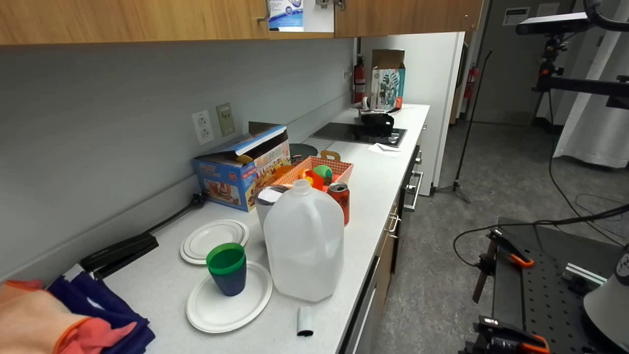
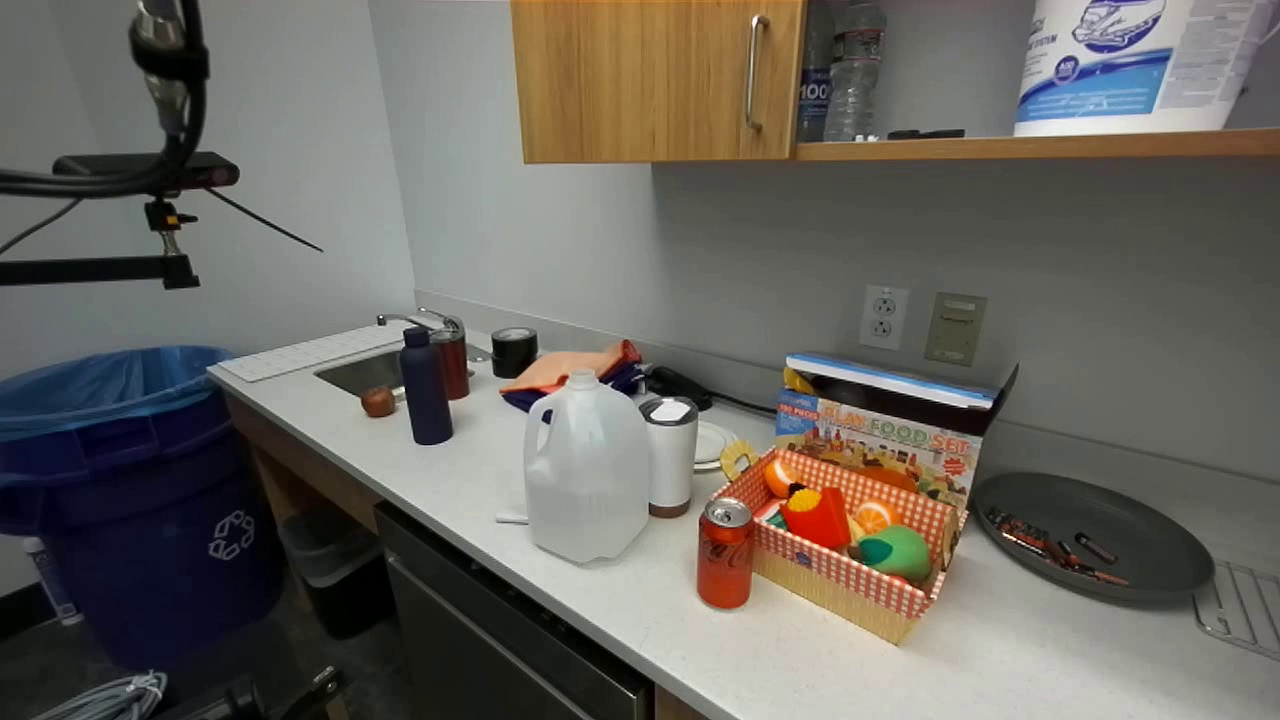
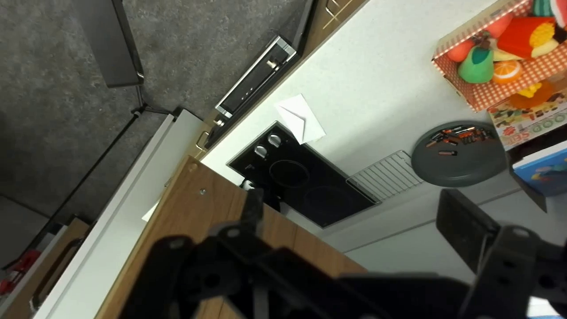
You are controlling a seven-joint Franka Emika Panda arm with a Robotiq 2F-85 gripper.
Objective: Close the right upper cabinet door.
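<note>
Your black two-finger gripper (image 3: 354,210) is spread wide, holding nothing, one finger in front of the flat light-brown wood cabinet door (image 3: 203,217) at lower left of the wrist view; touching or not, can't tell! Top of an exterior view, right of centre, that door (image 1: 408,17) stands swung out on a silver metal hinge (image 1: 330,3), inner face apparently showing. So round the free edge, I'd say, meet the outer face far from the hinge, push slowly along its arc!
</note>
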